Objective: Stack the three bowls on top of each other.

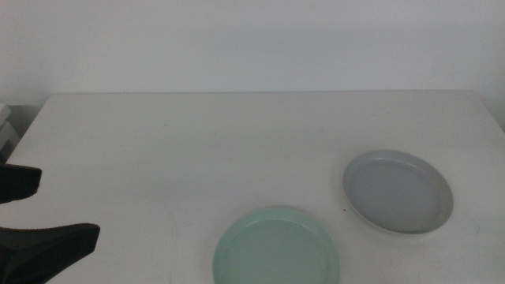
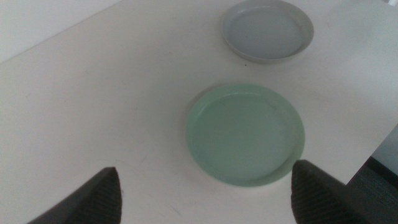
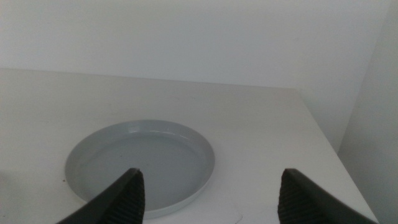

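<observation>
Left gripper (image 1: pixel 31 209): at the left edge of the middle view, high over the surface (image 1: pixel 197 150), jaws spread wide, nothing between them. In its own wrist view the left gripper (image 2: pixel 205 186) frames the pale mint green bowl (image 2: pixel 245 134), which lies between and beyond the two jaw tips, apart from both.

Right gripper (image 3: pixel 211 186): not seen in the middle view. In its wrist view the jaws are parted wide and hold nothing. The grey bowl (image 3: pixel 140 163) lies on the surface just past the jaw tips; one jaw overlaps the bowl's near rim in the picture, whether it touches cannot be told.

Pale mint green bowl (image 1: pixel 278 248): upright on the surface at the near edge, slightly right of centre, partly cut off by the bottom of the middle view. Empty.

Grey bowl (image 1: pixel 398 192): upright on the surface, to the right of and farther back than the green one. Empty. The two bowls are near each other but apart, with bare surface between the rims. The left wrist view shows the grey bowl (image 2: pixel 268 30) beyond the green one.

Only two bowls are visible; neither is stacked.

White wall (image 1: pixel 252 43) behind the surface.
</observation>
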`<action>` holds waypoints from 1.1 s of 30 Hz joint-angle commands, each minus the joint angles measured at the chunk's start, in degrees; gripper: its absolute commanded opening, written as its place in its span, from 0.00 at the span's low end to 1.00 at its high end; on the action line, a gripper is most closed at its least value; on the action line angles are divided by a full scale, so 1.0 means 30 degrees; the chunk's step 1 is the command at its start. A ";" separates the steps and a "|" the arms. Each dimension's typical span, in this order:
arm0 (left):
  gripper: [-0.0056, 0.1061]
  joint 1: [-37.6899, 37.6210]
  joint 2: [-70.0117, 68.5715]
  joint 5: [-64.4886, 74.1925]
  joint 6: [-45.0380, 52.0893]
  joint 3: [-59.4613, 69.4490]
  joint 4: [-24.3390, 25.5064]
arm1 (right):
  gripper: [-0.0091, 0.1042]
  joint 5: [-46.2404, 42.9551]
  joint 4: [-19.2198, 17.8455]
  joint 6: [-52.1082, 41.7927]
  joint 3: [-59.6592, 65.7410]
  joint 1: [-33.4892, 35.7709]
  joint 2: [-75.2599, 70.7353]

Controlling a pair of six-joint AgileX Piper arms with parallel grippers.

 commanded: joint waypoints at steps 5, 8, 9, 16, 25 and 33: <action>0.99 0.0045 0.0107 -0.1332 -0.0277 -0.0620 -0.0271 | 0.56 0.1582 0.0700 -0.0086 -0.2222 -0.0136 0.0466; 0.99 0.0045 0.0107 -0.1332 -0.0277 -0.0620 -0.0183 | 0.56 0.4622 0.0812 -0.0086 -0.4961 -0.0136 0.2297; 0.99 0.0045 0.0107 -0.1332 -0.0277 -0.0620 -0.0183 | 0.56 0.5390 0.0811 -0.0086 -0.5949 -0.0136 0.3078; 0.99 0.0045 0.0107 -0.1332 -0.0277 -0.0620 -0.0183 | 0.56 0.6879 0.0779 -0.0086 -1.1537 -0.0136 0.9233; 0.99 0.0045 0.0107 -0.1332 -0.0277 -0.0620 -0.0146 | 0.56 1.0192 0.1478 0.1677 -1.5777 -0.0067 1.6819; 0.99 0.0045 0.0107 -0.1332 -0.0277 -0.0620 -0.0123 | 0.56 1.1063 0.2358 0.1677 -1.7329 -0.0140 2.1385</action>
